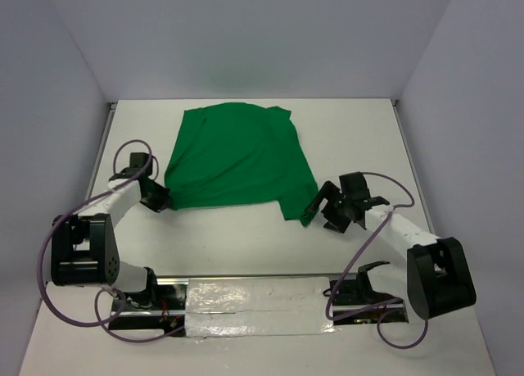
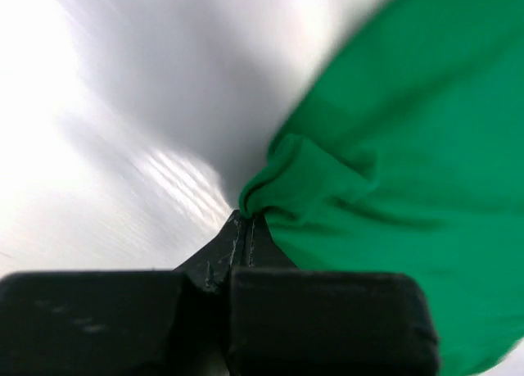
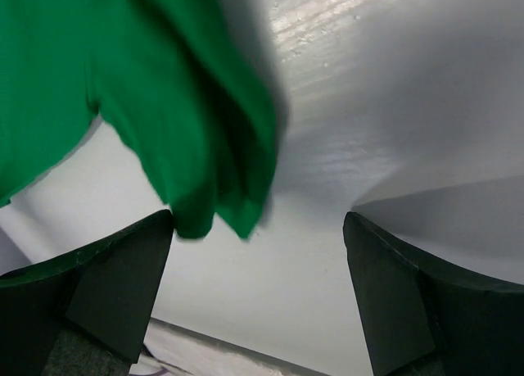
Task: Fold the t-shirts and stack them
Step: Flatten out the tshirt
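One bright green t-shirt [image 1: 237, 155] lies spread, somewhat rumpled, on the white table. My left gripper [image 1: 160, 199] is at its near-left corner. In the left wrist view the gripper [image 2: 246, 228] is shut, and the t-shirt [image 2: 393, 163] puckers into a bunched fold right at the tips. My right gripper [image 1: 316, 209] stands by the near-right corner. In the right wrist view it is the gripper [image 3: 258, 269] with jaws wide open, and a corner of the t-shirt [image 3: 188, 130] hangs just ahead of the left finger [image 3: 123, 278]. Nothing sits between its fingers.
A strip of silvery tape [image 1: 254, 306] runs along the table's near edge between the arm bases. Grey walls close in the table at the back and both sides. Purple cables [image 1: 123, 155] loop beside the left arm.
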Controlling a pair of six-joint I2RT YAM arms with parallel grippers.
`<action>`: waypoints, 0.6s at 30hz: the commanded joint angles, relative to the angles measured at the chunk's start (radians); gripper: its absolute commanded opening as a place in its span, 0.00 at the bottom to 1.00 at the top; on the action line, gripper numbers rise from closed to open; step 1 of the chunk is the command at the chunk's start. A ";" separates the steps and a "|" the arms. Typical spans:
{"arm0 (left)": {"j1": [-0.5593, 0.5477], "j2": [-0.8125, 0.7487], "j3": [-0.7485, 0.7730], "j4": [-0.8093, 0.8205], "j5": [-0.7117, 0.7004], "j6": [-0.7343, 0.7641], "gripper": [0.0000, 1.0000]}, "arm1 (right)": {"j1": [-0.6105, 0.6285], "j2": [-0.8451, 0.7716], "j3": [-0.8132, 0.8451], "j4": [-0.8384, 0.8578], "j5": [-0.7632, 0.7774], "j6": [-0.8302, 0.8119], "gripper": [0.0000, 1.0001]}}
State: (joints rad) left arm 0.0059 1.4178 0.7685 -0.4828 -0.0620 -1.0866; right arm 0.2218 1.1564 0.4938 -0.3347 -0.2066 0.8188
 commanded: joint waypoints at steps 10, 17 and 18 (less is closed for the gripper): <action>0.224 0.214 0.259 -0.005 0.044 0.154 0.00 | 0.020 0.173 0.084 0.140 0.012 -0.007 0.76; 0.226 0.199 0.238 -0.010 0.051 0.162 0.00 | 0.229 0.207 0.132 0.013 0.125 -0.044 0.93; 0.224 0.191 0.233 -0.010 0.051 0.160 0.00 | 0.235 0.201 0.126 -0.001 0.128 -0.023 0.94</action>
State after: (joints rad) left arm 0.2314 1.6402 1.0080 -0.4808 -0.0273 -0.9440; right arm 0.4145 1.3582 0.6151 -0.2371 -0.1398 0.7979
